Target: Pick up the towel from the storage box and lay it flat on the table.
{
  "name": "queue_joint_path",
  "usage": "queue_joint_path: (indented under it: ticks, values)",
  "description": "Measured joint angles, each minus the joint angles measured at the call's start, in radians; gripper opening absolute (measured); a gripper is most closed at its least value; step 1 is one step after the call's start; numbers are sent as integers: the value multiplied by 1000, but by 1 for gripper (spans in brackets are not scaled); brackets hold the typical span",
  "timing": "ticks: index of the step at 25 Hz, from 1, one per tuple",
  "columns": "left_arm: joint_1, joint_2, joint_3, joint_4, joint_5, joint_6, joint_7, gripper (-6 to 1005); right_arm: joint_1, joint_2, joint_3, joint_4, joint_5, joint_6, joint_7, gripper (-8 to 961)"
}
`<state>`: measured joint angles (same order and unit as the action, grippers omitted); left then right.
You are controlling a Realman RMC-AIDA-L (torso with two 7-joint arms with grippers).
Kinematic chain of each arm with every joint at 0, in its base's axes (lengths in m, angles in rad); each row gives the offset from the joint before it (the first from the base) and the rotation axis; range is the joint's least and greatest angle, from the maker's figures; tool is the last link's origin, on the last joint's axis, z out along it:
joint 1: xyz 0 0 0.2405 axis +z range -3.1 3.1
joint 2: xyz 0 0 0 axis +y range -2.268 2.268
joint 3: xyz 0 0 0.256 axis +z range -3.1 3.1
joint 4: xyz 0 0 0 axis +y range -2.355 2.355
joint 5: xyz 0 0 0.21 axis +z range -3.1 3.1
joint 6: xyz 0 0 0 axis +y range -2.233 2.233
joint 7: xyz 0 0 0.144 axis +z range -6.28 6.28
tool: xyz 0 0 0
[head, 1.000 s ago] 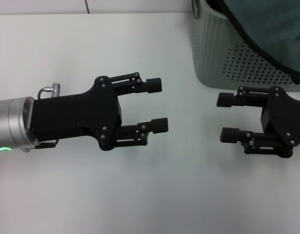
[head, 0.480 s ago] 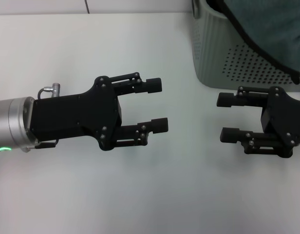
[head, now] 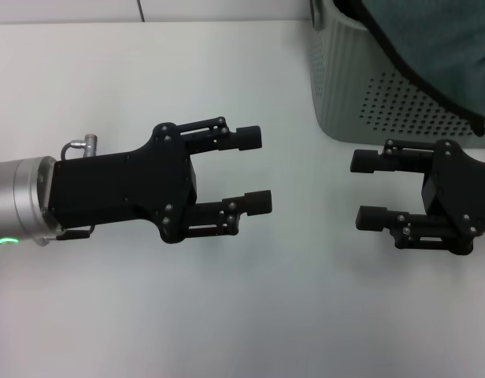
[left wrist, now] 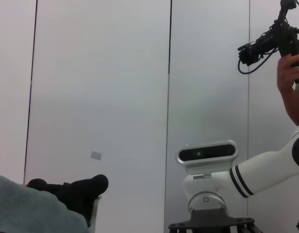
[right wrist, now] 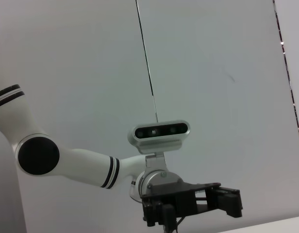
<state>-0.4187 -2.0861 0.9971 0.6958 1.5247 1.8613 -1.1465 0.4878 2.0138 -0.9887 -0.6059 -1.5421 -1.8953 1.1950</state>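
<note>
The towel (head: pixel 447 47) lies in the storage box (head: pixel 360 94) at the far right of the table (head: pixel 109 79). Its teal-grey side faces up, and its black border hangs over the box's front rim. My left gripper (head: pixel 258 170) is open and empty above the middle of the table, left of the box. My right gripper (head: pixel 357 189) is open and empty, facing the left one, just in front of the box. The left wrist view shows a teal-grey fold of the towel (left wrist: pixel 28 208) with a black bit beside it.
A person's hand holding a camera rig (left wrist: pixel 285 43) shows at the edge of the left wrist view. The right wrist view shows my left wrist camera (right wrist: pixel 160 132) and the left arm (right wrist: pixel 67 162). Bare white tabletop lies around both grippers.
</note>
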Motion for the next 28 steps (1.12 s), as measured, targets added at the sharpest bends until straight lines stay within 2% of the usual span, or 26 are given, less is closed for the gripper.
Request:
queue_joint_path:
  ticks: [6,10,19,23,28]
  values:
    - [0,0,0,0,0,0,0,741,0,0,0,0,0,0,0,654]
    - [0,0,0,0,0,0,0,742,32,3,-52,12,78,-70,-40,654]
    - [-1,0,0,-1,0,-1,0,744,41,-1,-47,7,107,-129,-42,689]
    - [-13,-7,11,-112,-17,-21,101,745,34,0,-47,7,104,-122,-46,701]
    - [-23,-5,8,-111,-25,-3,108,746,21,0,-55,22,97,-75,-45,701]
